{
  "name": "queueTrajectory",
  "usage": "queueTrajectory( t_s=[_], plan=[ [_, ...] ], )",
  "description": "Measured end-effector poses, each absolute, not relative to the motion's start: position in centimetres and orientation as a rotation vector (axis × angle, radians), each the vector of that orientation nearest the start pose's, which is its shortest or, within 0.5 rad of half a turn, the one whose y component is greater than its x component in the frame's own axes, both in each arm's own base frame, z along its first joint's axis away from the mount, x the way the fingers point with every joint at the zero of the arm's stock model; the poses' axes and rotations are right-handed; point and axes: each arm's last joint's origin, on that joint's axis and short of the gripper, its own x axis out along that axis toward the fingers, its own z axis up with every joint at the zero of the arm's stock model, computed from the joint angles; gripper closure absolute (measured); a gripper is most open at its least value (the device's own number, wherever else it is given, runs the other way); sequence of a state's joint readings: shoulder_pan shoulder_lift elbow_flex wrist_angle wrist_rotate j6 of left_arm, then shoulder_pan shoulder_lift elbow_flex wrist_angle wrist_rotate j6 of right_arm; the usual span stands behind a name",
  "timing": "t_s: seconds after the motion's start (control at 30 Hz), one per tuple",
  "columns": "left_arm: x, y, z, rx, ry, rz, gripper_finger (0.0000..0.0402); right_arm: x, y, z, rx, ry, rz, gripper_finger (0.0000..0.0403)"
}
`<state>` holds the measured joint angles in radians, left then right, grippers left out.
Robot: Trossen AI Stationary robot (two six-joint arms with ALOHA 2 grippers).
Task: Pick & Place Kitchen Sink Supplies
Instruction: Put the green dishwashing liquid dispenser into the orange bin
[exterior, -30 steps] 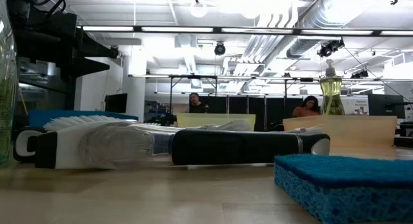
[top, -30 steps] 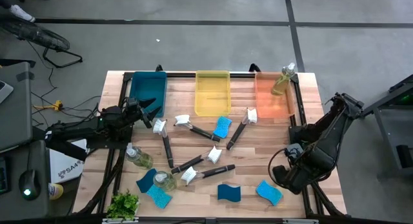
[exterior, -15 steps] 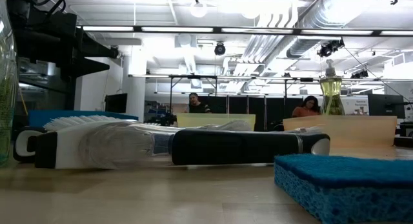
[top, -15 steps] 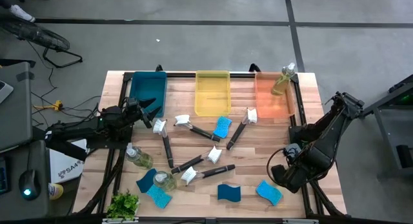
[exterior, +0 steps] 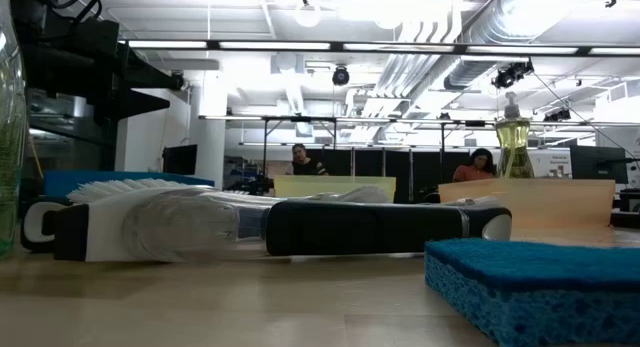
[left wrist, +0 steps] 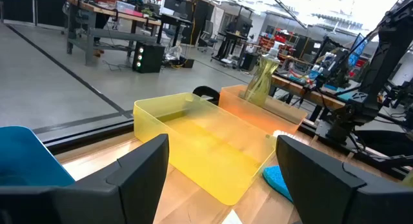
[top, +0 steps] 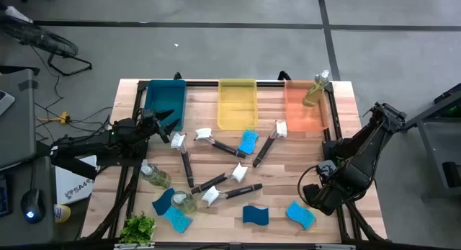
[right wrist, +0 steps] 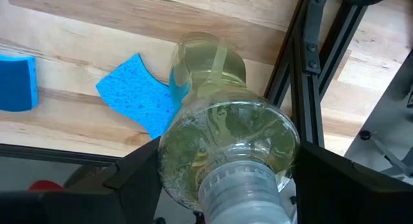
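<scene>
My right gripper (right wrist: 229,161) points down at the table's near right corner (top: 322,196), shut on a clear bottle (right wrist: 219,121) of yellow-green liquid that the arm hides in the high view. A blue sponge (right wrist: 135,95) lies beside the bottle. My left gripper (top: 167,120) waits open and level at the left, by the blue bin (top: 164,102). Several black-handled brushes (top: 216,181), blue sponges (top: 256,215) and two bottles (top: 154,176) lie scattered over the wooden table. Another bottle (top: 315,90) leans in the orange bin (top: 305,113). My right gripper has the bottle's wide upper body (right wrist: 174,153), just below its white neck (right wrist: 239,198), between its two fingers (right wrist: 139,179), one on each side. The fingers come from above, pointing down. The bottle stands neck up. I cannot tell whether its base is on the table.
A yellow bin (top: 237,104) stands between the blue and orange bins along the far edge. A small green plant (top: 137,227) sits at the near left corner. The table's dark metal frame (right wrist: 310,69) runs right beside the held bottle. People sit in the room beyond.
</scene>
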<state>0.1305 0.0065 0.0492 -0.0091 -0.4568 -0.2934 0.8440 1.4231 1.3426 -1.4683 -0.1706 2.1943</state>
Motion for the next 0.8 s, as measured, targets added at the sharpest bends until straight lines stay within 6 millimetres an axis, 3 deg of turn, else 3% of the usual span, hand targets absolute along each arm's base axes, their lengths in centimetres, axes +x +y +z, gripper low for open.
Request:
queueTrajectory(
  t_s=[0.8],
  plan=[
    [8.94,2.46,17.88,-0.291,-0.12,0.578,0.0121,14.99,17.53,31.17,1.071,1.477,-1.011,0.0118]
  ],
)
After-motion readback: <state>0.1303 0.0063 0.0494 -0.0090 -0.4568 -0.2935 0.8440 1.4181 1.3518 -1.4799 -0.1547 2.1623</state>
